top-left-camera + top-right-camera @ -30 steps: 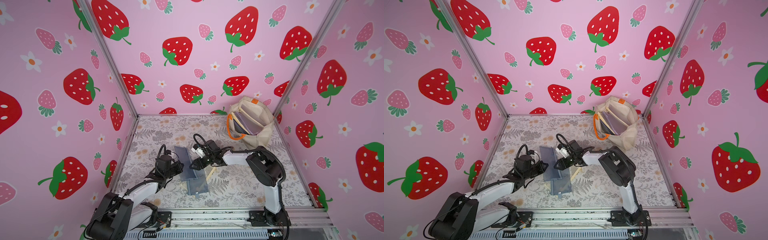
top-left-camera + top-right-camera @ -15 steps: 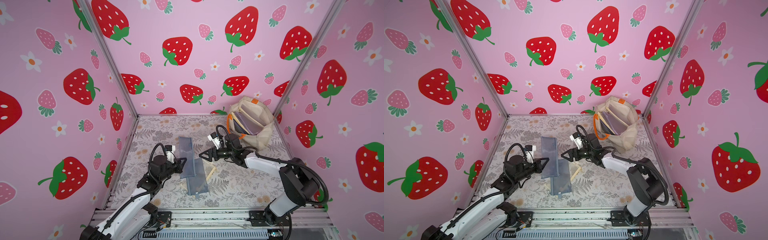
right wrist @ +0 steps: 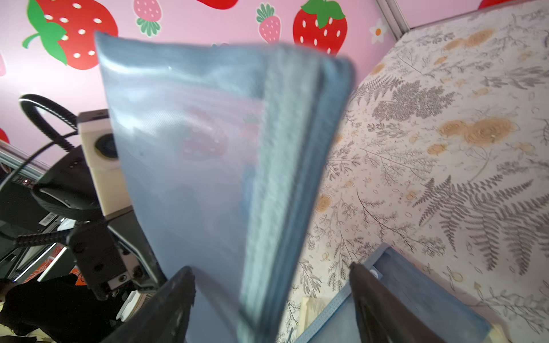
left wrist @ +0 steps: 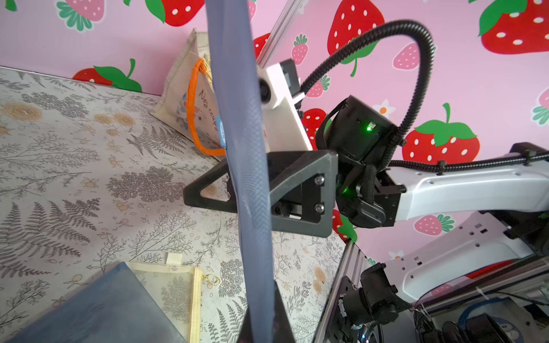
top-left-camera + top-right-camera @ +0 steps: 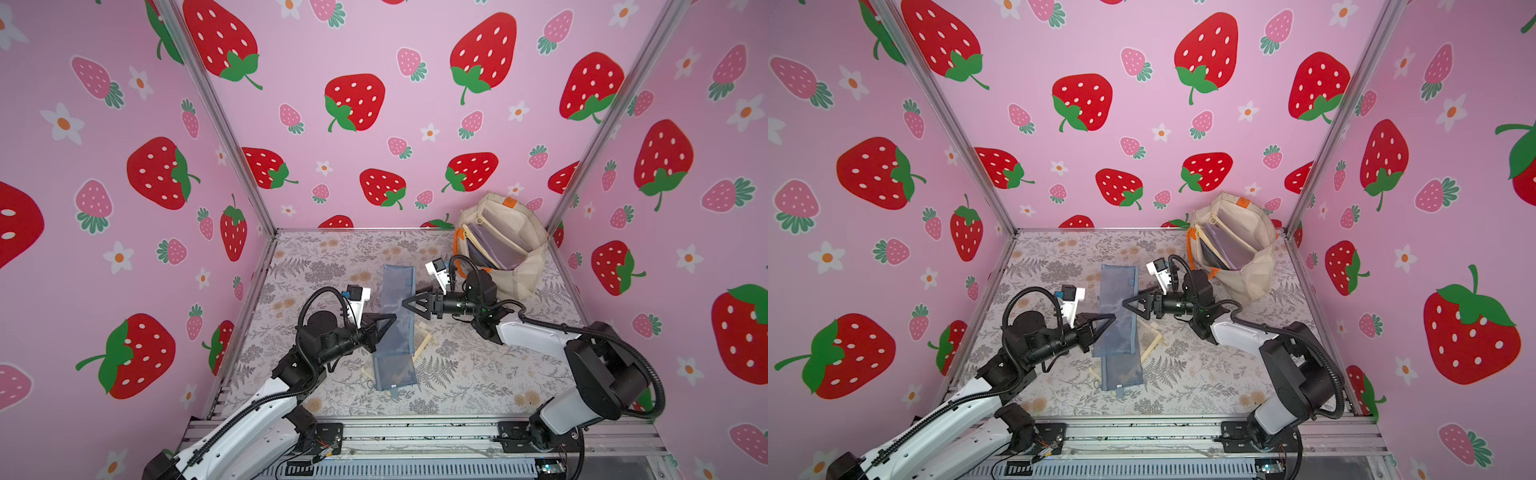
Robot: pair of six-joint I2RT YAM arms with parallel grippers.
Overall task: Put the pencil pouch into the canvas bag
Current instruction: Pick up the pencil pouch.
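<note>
Pouches point(image 5: 494, 249) inside canvas bag point(image 5: 528, 275); left fingers point(image 5: 380, 316) tight on blue pencil pouch point(image 5: 397, 297), right fingers point(image 5: 417, 297) wide apart

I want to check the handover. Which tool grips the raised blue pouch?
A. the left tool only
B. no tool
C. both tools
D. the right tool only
A: the left tool is shut on the pouch, while the right tool has its jaws standing open with the pouch edge between them.
</note>
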